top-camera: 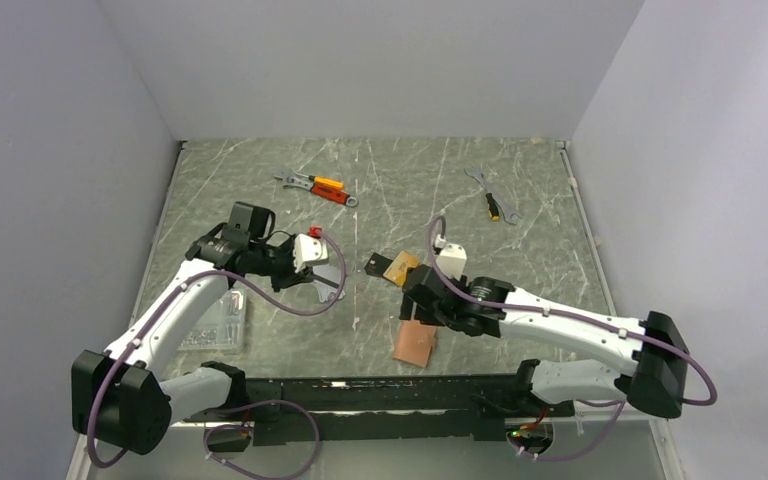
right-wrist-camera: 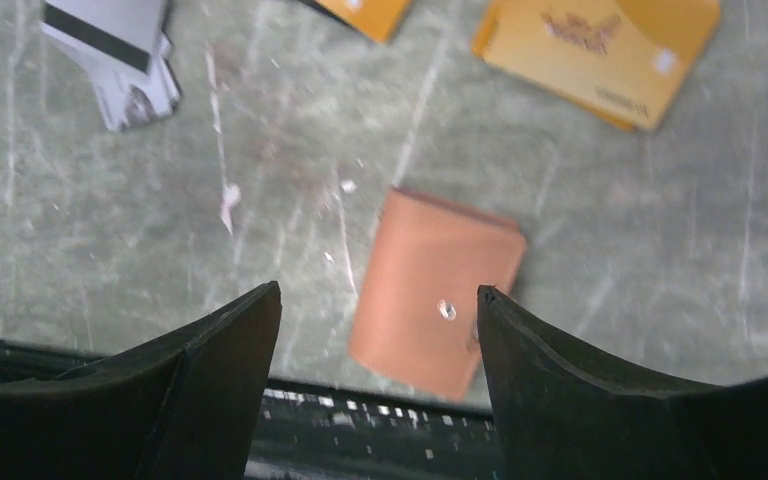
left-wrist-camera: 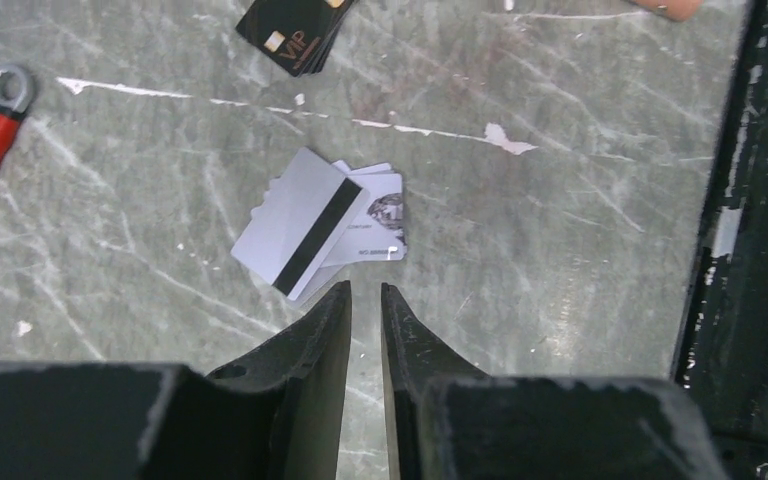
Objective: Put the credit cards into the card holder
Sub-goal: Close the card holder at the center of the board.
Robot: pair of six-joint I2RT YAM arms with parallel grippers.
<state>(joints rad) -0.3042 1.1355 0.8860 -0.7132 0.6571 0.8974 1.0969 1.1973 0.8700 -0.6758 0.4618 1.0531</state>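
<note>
The closed card holder (right-wrist-camera: 430, 300) lies flat near the front edge of the surface (right-wrist-camera: 620, 250), right under the right tool (right-wrist-camera: 378, 292), whose jaws stand wide and empty. The left tool (left-wrist-camera: 365, 290), jaws a narrow slit apart and gripping nothing, hangs just short of the grey striped card (left-wrist-camera: 305, 220); the orange cards (right-wrist-camera: 600, 45) lie loose beyond the holder
</note>
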